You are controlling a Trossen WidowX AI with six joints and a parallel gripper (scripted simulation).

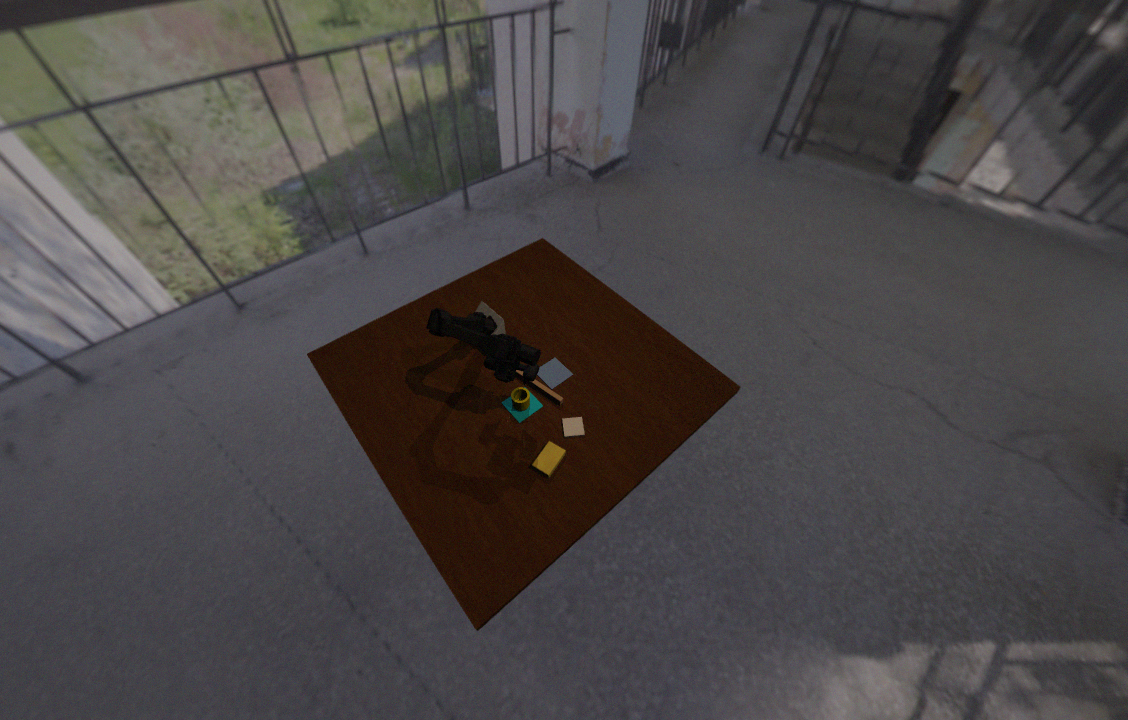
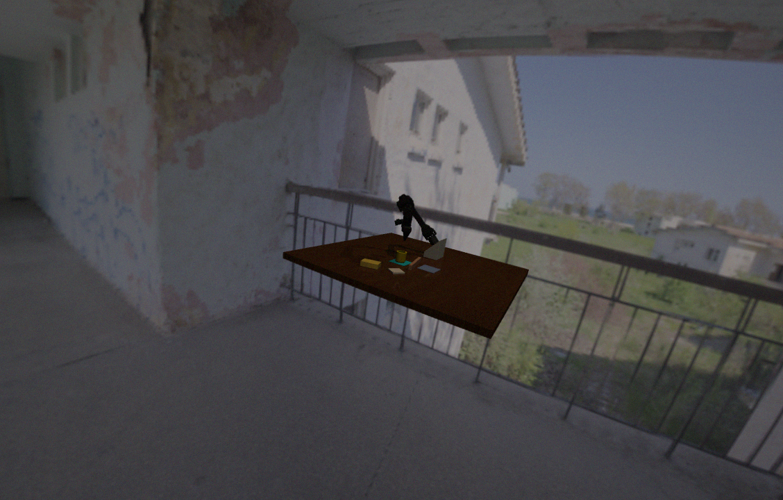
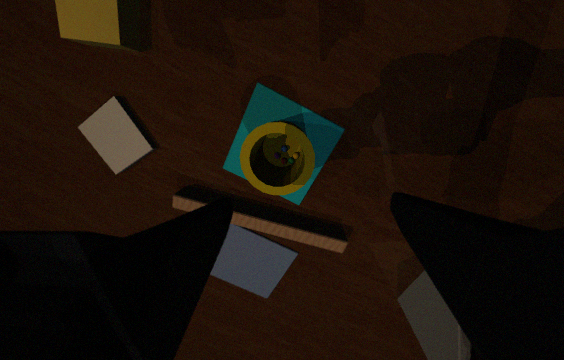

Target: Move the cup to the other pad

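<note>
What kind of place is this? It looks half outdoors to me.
It looks like an open balcony or walkway of a run-down building. A metal railing runs along the edge with grass and houses beyond, the wall has peeling plaster, and the floor is cracked concrete. The table stands by the railing.

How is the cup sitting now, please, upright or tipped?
Upright: the cup stands on the teal pad, rim facing up, marbles inside.

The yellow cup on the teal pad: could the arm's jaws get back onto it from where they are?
Probably yes. The gripper is open with the jaws wide, hanging above the cup, which stands upright on the teal pad. The wooden bar and the pale blue and white cards lie close by, low on the table.
</note>
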